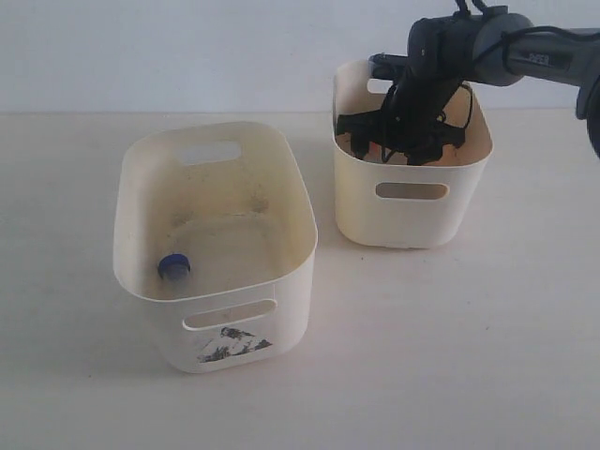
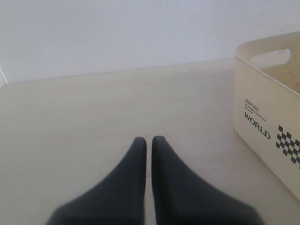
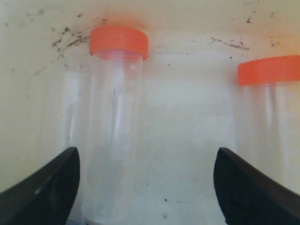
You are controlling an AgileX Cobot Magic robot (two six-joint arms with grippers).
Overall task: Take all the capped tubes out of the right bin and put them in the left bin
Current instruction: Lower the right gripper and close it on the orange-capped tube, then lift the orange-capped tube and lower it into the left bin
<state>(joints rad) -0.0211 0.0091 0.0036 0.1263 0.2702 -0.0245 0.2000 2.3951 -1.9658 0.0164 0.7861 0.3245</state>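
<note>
Pale wood-look tabletop, white wall behind. Larger off-white rounded plastic bin w/ black sticker on front is the ref pt. Inside it, at front-left of the floor, lies a clear tube w/ blue cap. Smaller cream plastic bin sits right of & behind it, not touching. Right gripper is down inside that smaller bin, jaws wide apart, gripping nothing. One clear orange-capped tube sits btwn its fingers, and a second orange-capped tube is just outside one finger. Left gripper is over bare table, jaws closed nearly tip to tip, empty.
</note>
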